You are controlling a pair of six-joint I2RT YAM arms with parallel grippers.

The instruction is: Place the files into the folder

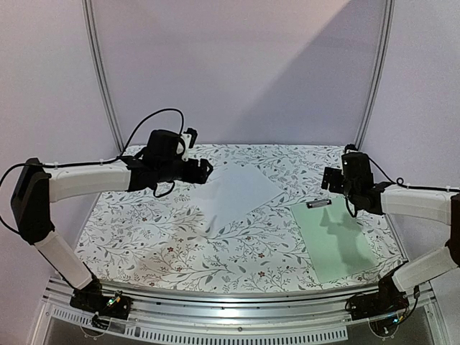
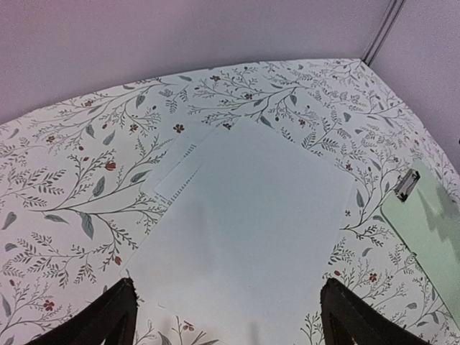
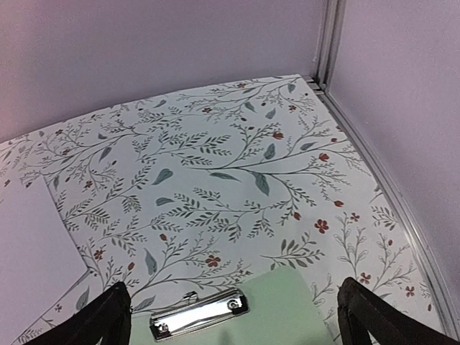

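Observation:
The files (image 1: 237, 192) are white sheets lying askew at mid-table, blank side up. In the left wrist view the files (image 2: 244, 215) show a second sheet's printed edge poking out at the upper left. My left gripper (image 1: 207, 170) hovers over their left corner, and the left gripper (image 2: 228, 284) is open with nothing in it. The folder (image 1: 334, 241), a pale green board with a metal clip (image 1: 318, 203), lies flat at the right. My right gripper (image 1: 327, 180) hangs open above the clip end. In the right wrist view the clip (image 3: 199, 314) lies between the open fingers (image 3: 108, 316).
A floral cloth (image 1: 165, 244) covers the table. Plain walls close in the back and sides, with a metal post (image 3: 327, 43) at the far right corner. An aluminium rail (image 1: 237, 302) runs along the near edge by both arm bases.

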